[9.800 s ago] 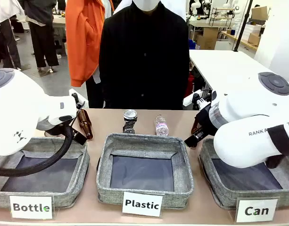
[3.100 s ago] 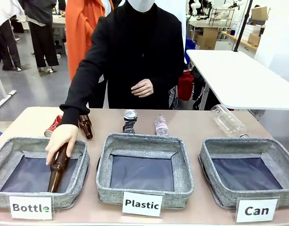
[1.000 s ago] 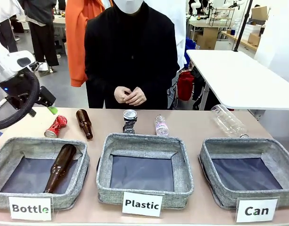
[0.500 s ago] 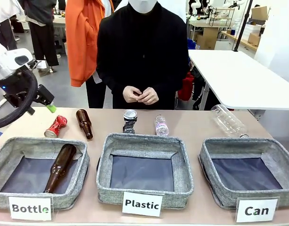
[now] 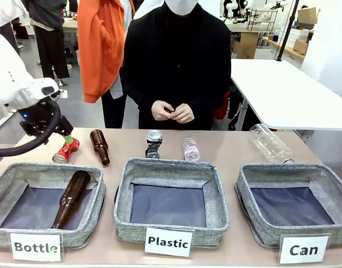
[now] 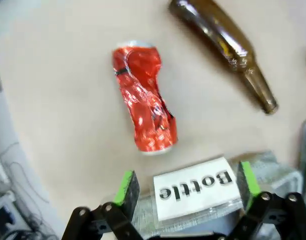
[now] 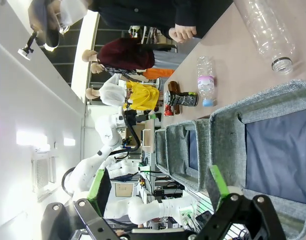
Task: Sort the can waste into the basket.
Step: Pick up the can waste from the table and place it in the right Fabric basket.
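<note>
The crushed red can (image 5: pixel 66 149) lies at the far left of the table, behind the "Bottle" basket. My left gripper (image 5: pixel 63 136) hangs open just above it, holding nothing. In the left wrist view the red can (image 6: pixel 145 107) lies beyond the green pads (image 6: pixel 127 187) of the gripper (image 6: pixel 186 184), apart from them. The black can with a silver top (image 5: pixel 154 143) stands behind the "Plastic" basket. The "Can" basket (image 5: pixel 247 178) sits at the right with nothing in it. My right gripper (image 7: pixel 157 187) is open in the air beside the "Can" basket (image 7: pixel 227 125).
A brown bottle (image 5: pixel 100 146) lies beside the red can, and another (image 5: pixel 70 196) lies in the "Bottle" basket (image 5: pixel 98 192). A small plastic bottle (image 5: pixel 191 148) and a large clear one (image 5: pixel 269 143) lie at the back. The person's clasped hands (image 5: pixel 172 111) stay off the table.
My left arm has moved right and down, bringing its gripper over the red can. The person has shifted slightly right, hands still clasped.
</note>
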Action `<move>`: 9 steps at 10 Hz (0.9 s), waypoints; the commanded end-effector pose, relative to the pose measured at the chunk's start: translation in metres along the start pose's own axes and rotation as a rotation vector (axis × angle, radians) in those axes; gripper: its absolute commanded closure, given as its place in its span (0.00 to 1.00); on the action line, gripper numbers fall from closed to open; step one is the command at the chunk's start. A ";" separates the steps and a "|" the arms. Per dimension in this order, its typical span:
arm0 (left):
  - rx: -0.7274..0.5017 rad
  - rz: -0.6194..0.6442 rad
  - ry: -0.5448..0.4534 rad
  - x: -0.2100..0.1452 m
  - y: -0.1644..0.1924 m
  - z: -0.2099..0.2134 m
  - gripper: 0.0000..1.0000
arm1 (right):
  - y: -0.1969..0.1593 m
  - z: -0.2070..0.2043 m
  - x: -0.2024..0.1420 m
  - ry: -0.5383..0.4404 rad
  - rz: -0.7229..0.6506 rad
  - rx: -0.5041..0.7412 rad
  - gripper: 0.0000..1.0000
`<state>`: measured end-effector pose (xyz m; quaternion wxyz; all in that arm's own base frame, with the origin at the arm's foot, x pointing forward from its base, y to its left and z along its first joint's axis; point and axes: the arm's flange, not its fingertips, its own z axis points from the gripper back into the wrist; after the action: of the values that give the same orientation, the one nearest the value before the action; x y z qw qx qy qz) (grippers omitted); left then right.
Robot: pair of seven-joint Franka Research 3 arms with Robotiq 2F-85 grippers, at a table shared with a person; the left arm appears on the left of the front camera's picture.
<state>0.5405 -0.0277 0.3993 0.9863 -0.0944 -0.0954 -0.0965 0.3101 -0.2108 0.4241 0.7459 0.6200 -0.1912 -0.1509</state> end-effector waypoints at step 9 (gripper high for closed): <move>0.191 0.190 0.012 0.050 0.007 -0.092 0.00 | 0.002 0.002 0.001 0.008 0.008 0.006 0.00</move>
<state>0.6015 -0.0449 0.3169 0.9958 -0.0194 -0.0896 -0.0033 0.3100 -0.2109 0.4241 0.7459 0.6200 -0.1912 -0.1509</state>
